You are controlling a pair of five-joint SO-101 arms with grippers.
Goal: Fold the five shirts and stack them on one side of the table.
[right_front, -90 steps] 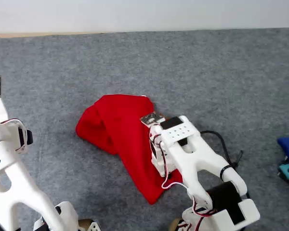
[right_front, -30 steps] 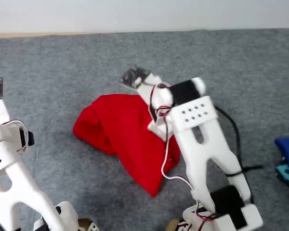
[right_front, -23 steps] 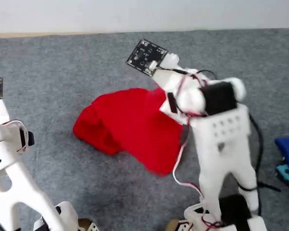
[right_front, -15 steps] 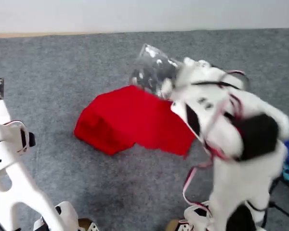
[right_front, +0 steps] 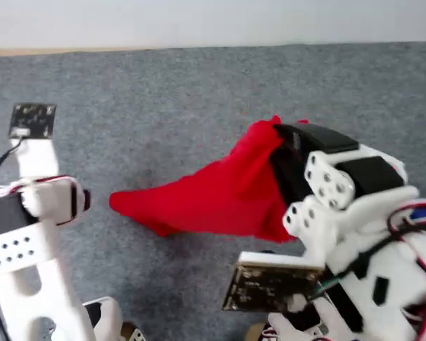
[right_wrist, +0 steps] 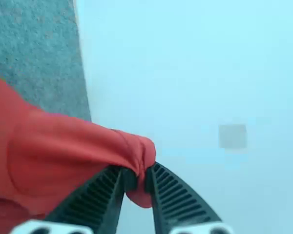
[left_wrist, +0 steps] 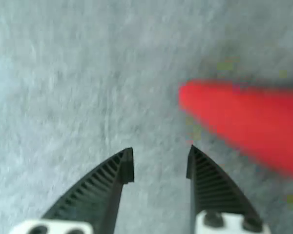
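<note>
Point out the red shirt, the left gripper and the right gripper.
red shirt (right_front: 213,199), high view, mid-cloth.
left gripper (left_wrist: 160,158), left wrist view, between open fingertips.
right gripper (right_wrist: 136,174), right wrist view, between fingertips pinching cloth.

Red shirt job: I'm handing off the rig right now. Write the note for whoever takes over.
Right gripper: shut on a bunched edge of the red shirt, held up off the grey mat.
Left gripper: open, empty, above bare mat close to the shirt's low end.
Shirt: hangs stretched from the right gripper, its far end trailing down toward the mat; unfolded.
Done: no fold, no stack yet.
Left: lay it flat, fold it, stack it at one side, then the other shirts.
</note>
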